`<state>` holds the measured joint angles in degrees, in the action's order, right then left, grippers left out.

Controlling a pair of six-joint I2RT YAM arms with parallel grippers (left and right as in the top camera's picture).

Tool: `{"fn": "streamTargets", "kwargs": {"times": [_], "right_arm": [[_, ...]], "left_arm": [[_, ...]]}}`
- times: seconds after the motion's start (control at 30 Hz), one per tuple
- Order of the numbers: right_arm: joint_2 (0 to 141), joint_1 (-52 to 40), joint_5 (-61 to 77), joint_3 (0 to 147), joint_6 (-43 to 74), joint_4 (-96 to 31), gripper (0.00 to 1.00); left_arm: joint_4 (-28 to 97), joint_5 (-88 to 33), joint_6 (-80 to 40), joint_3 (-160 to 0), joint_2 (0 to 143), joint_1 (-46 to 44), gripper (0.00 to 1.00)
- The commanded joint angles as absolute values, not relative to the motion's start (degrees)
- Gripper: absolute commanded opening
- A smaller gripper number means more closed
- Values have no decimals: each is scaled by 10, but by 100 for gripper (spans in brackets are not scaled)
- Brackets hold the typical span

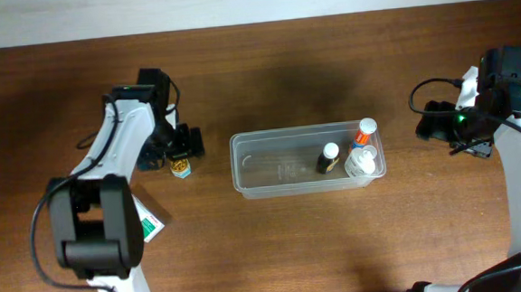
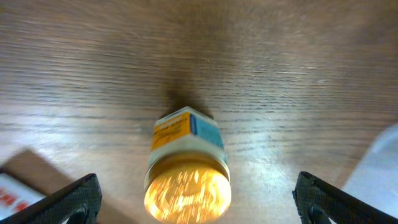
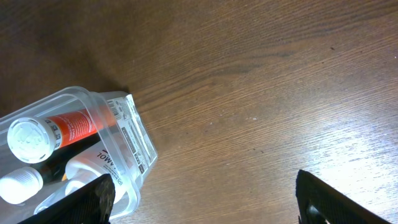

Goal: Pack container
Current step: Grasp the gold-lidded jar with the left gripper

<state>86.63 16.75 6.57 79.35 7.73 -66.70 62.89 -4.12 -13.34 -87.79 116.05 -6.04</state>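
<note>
Container [image 1: 271,171]: a clear plastic tub with rounded corners and a rim, standing upright on the wooden table [image 1: 276,254], a little right of the table's centre and with its long side running left to right. Its left half is bare. Three items are grouped at its right end: a small dark bottle with a white cap [image 1: 328,157], an orange-labelled tube with a white cap [image 1: 364,132] lying against the far right corner, and a white bottle [image 1: 361,163] just beside it at the near right corner. In the right wrist view, a printed label on the container's end wall faces the camera, and the tube and white bottle lie side by side behind it.

Left gripper [image 2: 198,202]: to the left of the container and apart from it, with its fingers spread wide. A small jar with a gold lid [image 2: 186,140], carrying a yellow and blue label, stands on the table between the fingers. Neither finger touches the jar.

Right gripper [image 3: 205,202]: to the right of the container and well apart from it, fingers likewise spread, with only bare table between them.

Green and white box [image 1: 149,225]: lies flat on the table near the base of the left arm, partly covered by the arm, and well apart from the container.
</note>
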Motion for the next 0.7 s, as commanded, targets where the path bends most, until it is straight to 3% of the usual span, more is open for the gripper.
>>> {"fn": "streamTargets", "kwargs": {"times": [0.0, 0.13, 0.3, 0.57, 0.67], "right_arm": [[867, 169, 69, 797, 78, -667, 85], [867, 169, 69, 797, 78, -667, 85], [867, 169, 69, 797, 78, -667, 85], [867, 169, 69, 797, 78, -667, 85], [867, 169, 69, 797, 78, -667, 85]], "left_arm": [[628, -54, -141, -876, 1192, -63, 96], [628, -52, -141, -876, 1200, -63, 68], [631, -52, -141, -876, 1200, -63, 51], [639, -51, -141, -877, 1200, -63, 33], [657, -51, -141, -896, 1199, -63, 33]]}}
